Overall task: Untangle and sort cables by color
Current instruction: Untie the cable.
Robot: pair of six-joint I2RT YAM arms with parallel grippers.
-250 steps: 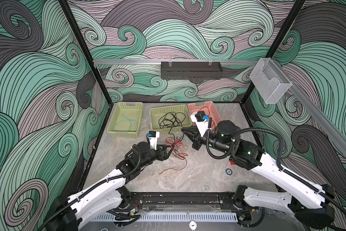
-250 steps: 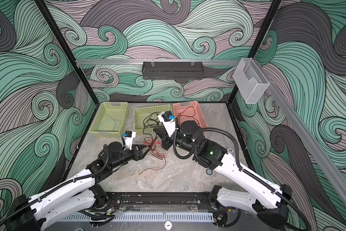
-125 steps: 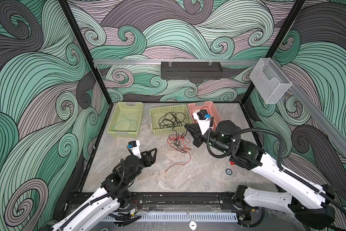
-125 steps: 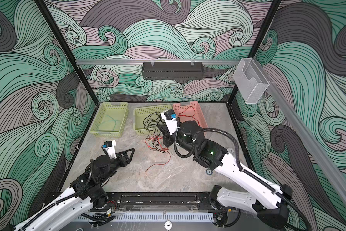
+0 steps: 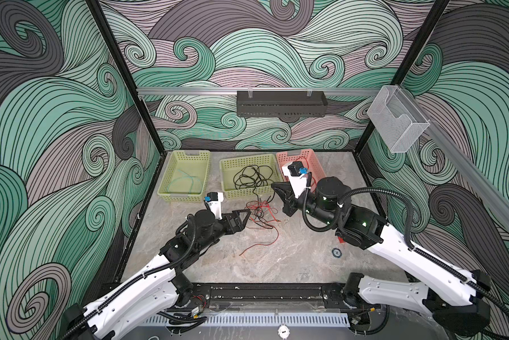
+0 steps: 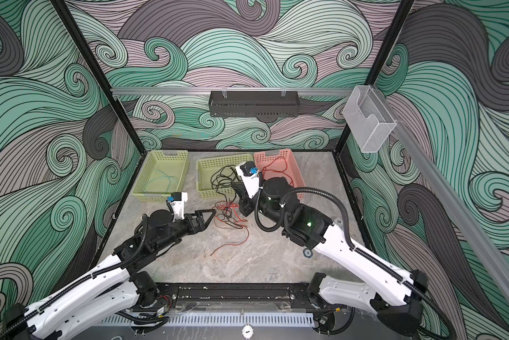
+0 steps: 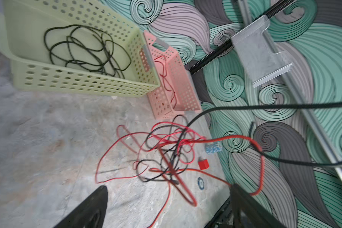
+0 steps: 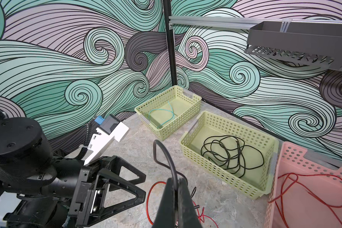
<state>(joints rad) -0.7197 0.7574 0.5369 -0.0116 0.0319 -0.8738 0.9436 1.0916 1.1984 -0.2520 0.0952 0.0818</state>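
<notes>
Hold black cable [image 8: 169,160] pinched in closed right gripper [image 8: 175,180]. Left gripper [image 7: 169,187] wide apart, empty: nip red strand [image 7: 183,192] in tangle [image 7: 170,152] just ahead of tips, draw away slowly.

Marble tabletop [image 5: 277,265] carries three baskets [image 5: 247,192] and a red-black cable tangle [image 5: 260,210].

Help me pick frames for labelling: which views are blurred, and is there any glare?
Left wrist view: motion-smeared; the holes of the green basket and the cable tangle streak. Right wrist view: sharp throughout, including the black cable pinched in the right gripper. Both top views: sharp, evenly lit, with soft shadows and no glare on the table.
</notes>
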